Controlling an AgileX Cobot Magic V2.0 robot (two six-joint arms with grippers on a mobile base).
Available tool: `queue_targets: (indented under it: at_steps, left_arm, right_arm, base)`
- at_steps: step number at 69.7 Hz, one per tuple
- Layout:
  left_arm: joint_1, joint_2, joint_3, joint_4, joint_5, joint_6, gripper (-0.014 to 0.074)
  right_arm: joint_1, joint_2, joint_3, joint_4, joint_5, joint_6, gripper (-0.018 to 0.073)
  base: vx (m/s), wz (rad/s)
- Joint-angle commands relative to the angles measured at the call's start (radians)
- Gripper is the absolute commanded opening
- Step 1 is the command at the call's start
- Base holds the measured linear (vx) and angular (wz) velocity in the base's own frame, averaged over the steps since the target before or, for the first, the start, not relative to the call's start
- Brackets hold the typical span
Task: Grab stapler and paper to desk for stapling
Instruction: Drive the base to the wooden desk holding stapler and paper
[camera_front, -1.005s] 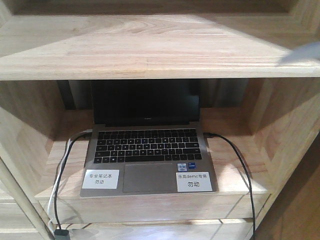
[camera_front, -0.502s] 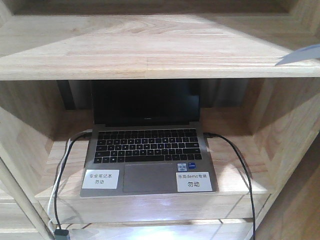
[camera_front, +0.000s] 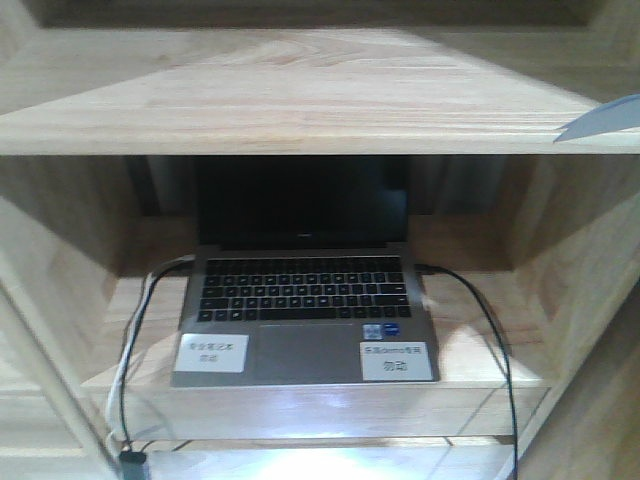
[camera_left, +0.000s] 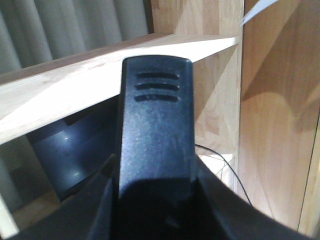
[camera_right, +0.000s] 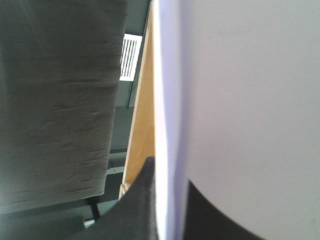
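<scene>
The left gripper (camera_left: 155, 205) is closed on the black stapler (camera_left: 155, 130), which sticks up toward 12 o'clock by the wooden shelf (camera_left: 75, 85). The right gripper (camera_right: 167, 215) pinches the white paper (camera_right: 240, 100). In the front view, its corner peeks in at 2 o'clock from the laptop (camera_front: 300, 300).

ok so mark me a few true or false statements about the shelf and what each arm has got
1. An open grey laptop sits inside the light wood shelf unit. True.
2. The laptop's screen shows a bright window. False: the screen is dark.
3. A white label lies on the laptop's palm rest. True.
4. The right gripper is empty. False: its jaws are shut on a white sheet of paper.
5. The left gripper holds a computer mouse. False: it holds a black textured stapler.
6. A black cable reaches the laptop's side. True.
</scene>
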Motion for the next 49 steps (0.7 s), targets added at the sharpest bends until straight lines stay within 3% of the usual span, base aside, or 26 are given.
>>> queue_targets:
  at_steps: [1,49]
  left_arm:
    - [-0.005,0.02,-0.024,-0.018,-0.118,-0.001,-0.0006]
    - [-0.005,0.02,-0.024,-0.018,-0.118,-0.001,-0.0006]
  right_arm:
    - [-0.001,0.011,-0.032,-0.019,-0.025,-0.012,-0.0007]
    - [-0.001,0.011,-0.032,-0.019,-0.024,-0.012,-0.0007]
  base:
    - [-0.04,0.14]
    - [-0.1,0.39]
